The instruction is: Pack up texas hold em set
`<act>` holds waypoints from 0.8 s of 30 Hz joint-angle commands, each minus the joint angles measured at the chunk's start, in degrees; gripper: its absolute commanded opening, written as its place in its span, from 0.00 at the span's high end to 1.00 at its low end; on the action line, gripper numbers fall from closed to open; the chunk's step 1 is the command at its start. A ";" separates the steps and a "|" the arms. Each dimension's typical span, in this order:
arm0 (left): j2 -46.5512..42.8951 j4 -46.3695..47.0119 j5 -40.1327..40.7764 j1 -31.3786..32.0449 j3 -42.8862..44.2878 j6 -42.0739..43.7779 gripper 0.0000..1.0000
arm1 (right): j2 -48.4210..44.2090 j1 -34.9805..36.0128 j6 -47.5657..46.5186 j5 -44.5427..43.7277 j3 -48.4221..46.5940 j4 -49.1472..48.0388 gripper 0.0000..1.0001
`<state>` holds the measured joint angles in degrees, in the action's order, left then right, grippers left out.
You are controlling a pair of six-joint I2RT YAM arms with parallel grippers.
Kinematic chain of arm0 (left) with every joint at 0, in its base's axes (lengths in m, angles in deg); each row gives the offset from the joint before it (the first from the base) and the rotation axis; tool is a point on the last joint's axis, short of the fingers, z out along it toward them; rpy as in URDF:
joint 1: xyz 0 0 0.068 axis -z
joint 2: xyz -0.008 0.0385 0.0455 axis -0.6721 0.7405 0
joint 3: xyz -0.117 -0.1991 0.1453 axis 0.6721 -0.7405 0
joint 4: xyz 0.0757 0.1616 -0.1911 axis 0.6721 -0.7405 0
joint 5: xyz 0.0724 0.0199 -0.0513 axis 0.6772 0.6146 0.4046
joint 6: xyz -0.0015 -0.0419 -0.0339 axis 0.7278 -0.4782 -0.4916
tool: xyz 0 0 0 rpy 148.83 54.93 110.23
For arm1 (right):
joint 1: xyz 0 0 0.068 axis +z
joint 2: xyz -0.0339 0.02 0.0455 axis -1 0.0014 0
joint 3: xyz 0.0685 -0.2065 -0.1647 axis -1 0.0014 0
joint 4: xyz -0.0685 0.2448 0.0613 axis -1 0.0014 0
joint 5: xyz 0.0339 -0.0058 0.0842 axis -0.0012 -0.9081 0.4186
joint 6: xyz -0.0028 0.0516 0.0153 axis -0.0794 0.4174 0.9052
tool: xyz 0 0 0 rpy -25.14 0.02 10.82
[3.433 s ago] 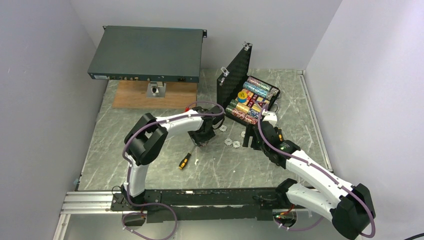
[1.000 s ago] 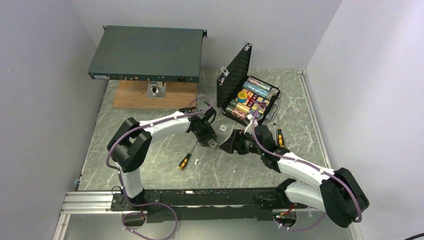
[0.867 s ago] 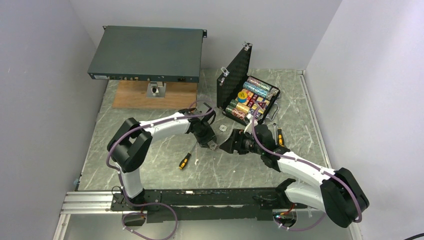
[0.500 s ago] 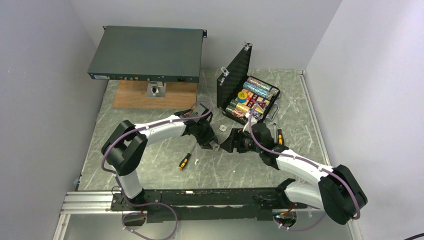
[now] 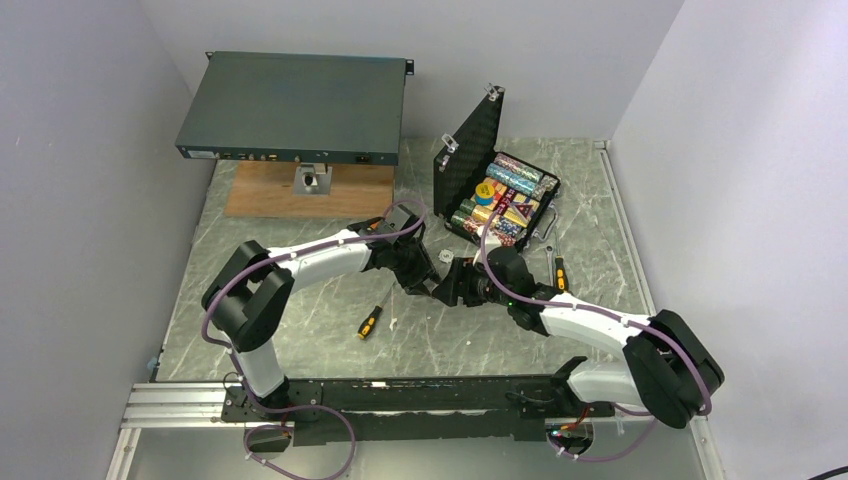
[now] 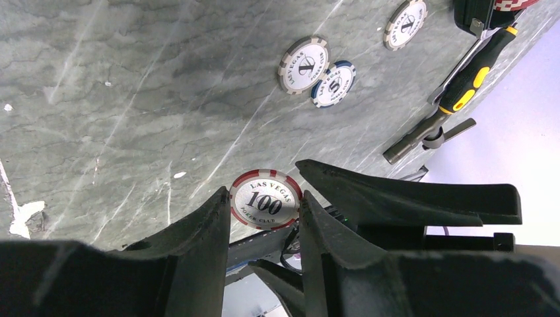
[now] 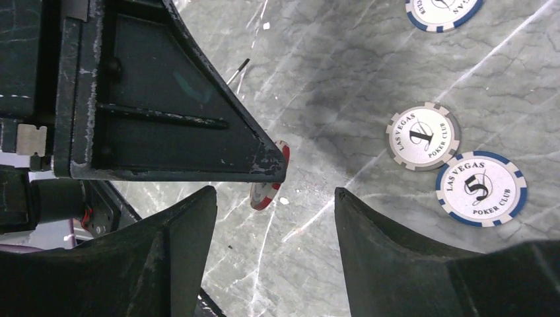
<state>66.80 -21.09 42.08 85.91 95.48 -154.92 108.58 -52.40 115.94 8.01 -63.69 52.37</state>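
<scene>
My left gripper (image 6: 264, 195) is shut on a red-and-white "100" chip (image 6: 266, 199), gripping it by its rim just above the table. The right gripper (image 7: 275, 194) faces it with jaws open, and the same chip (image 7: 269, 185) shows edge-on just beyond its fingertips, untouched by them. In the top view the two grippers meet tip to tip, left gripper (image 5: 428, 284) and right gripper (image 5: 449, 287). The black case (image 5: 545, 200) stands open behind them with chip rows and a card box inside. Loose chips lie nearby: a "1" chip (image 7: 422, 136) and a blue "5" chip (image 7: 481, 188).
An orange-and-black screwdriver (image 5: 370, 322) lies near the left arm, another (image 5: 559, 272) right of the right arm beside a metal tool. The dark-green rack unit (image 5: 295, 105) sits on a wooden board (image 5: 300, 192) at the back left. Walls close both sides.
The right gripper has moved left up to the left gripper's tip and its jaws have narrowed a little. The left gripper has closed on the chip, lifted it and shifted slightly right.
</scene>
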 commanded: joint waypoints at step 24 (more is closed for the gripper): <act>-3.26 1.23 -0.18 -0.87 -1.45 0.19 0.63 | 3.14 1.29 3.66 -1.44 -1.01 -7.65 0.52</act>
<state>66.50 -20.28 41.76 85.25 94.45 -154.92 111.32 -51.29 118.78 6.85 -63.69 48.50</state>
